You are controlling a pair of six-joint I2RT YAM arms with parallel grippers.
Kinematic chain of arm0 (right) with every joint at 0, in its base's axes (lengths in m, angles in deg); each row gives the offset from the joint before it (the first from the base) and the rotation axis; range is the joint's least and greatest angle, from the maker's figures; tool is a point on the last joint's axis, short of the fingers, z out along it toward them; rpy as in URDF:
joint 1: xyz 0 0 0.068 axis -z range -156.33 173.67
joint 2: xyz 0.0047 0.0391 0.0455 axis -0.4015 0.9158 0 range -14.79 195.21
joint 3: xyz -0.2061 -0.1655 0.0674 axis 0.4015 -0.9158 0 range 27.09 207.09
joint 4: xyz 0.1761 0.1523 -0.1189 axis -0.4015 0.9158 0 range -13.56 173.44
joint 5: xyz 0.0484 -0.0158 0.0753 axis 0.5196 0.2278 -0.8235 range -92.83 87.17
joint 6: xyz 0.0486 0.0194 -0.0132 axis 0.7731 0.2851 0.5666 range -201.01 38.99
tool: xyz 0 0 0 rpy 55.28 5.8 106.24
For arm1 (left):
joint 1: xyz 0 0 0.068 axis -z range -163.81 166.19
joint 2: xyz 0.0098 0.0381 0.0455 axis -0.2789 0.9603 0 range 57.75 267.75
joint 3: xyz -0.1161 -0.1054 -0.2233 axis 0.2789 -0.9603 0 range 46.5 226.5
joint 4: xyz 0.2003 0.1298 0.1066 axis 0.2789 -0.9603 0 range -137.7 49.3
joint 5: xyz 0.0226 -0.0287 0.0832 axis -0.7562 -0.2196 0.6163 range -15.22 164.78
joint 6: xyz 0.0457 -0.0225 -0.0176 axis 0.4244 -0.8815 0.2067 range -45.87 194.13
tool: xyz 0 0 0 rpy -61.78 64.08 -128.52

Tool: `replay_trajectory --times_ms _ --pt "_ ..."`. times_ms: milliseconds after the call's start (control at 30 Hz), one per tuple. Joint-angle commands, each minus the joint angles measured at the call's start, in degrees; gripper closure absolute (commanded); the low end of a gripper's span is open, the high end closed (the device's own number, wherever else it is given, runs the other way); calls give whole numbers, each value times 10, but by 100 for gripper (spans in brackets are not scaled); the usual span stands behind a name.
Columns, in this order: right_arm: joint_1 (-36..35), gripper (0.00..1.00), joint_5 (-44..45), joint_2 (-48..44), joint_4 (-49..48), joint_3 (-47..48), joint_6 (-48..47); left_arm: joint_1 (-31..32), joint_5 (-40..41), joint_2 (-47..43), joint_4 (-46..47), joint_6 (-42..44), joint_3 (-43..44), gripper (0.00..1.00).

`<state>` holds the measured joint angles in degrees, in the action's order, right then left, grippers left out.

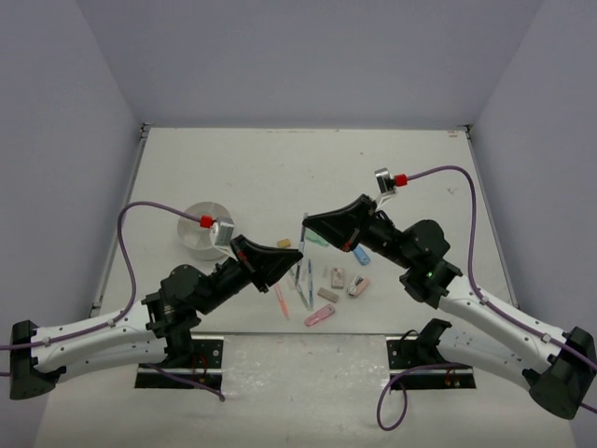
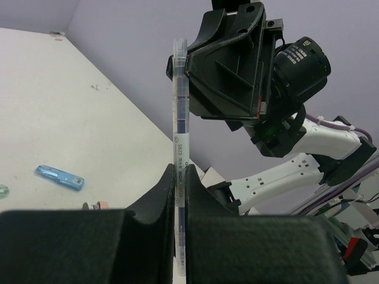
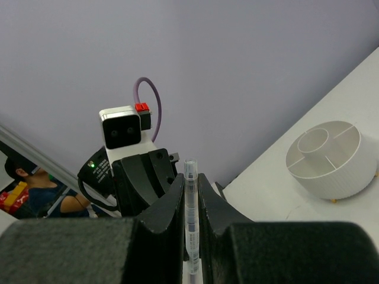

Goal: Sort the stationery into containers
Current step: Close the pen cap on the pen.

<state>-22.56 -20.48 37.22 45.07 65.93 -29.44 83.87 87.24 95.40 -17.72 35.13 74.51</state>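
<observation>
Two-handed clamp on grey-blue pen, up off the bench, right of white holder — pinched tight by left hand near the middle, right hand at one end. Probably a handover toward holder-side arm; loose stationery farther right.

White table, scattered stationery, round holder

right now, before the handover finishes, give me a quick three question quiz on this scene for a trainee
1. True or false: the left gripper and the right gripper are both clamped on the same grey-blue pen.
2. On whose side does the white holder stand? A: the left arm's. B: the right arm's.
3. Fill in: the pen is held in the air, off the ___.
Key: 1 true; 2 A; 3 table.
</observation>
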Motion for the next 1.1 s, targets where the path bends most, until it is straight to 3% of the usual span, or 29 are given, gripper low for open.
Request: replay_trajectory --times_ms 0,133,267,367,467,600,733,800,900,933,967,1067 --pt "-3 95 -24 -6 -4 -15 -10 2 23 -11 46 37 32 100" --pt "-3 87 -24 -9 -4 -18 -12 2 11 -5 48 50 39 100" --pt "-3 65 -25 -11 -1 -15 -13 2 -14 7 56 60 40 100" --pt "-3 64 -27 -10 1 -13 -13 2 -30 19 64 59 38 100" --pt "-3 66 -31 -6 0 -11 -11 2 -38 30 68 53 39 100" --pt "-3 82 -38 -3 -3 -10 -9 2 -38 44 58 52 49 100" --pt "-3 83 -42 -6 -9 -15 -6 2 -6 47 36 51 63 100" --pt "-3 90 -42 -7 -10 -16 -7 2 15 49 23 49 72 100" --pt "-3 100 -39 -8 -8 -17 -7 2 39 53 3 45 82 87" --pt "-3 100 -37 -9 -7 -17 -8 2 43 56 0 44 85 80" --pt "-3 100 -34 -10 -5 -17 -10 2 42 61 -1 44 88 65" --pt "-3 100 -31 -13 3 -10 -14 2 32 77 -8 39 95 53"
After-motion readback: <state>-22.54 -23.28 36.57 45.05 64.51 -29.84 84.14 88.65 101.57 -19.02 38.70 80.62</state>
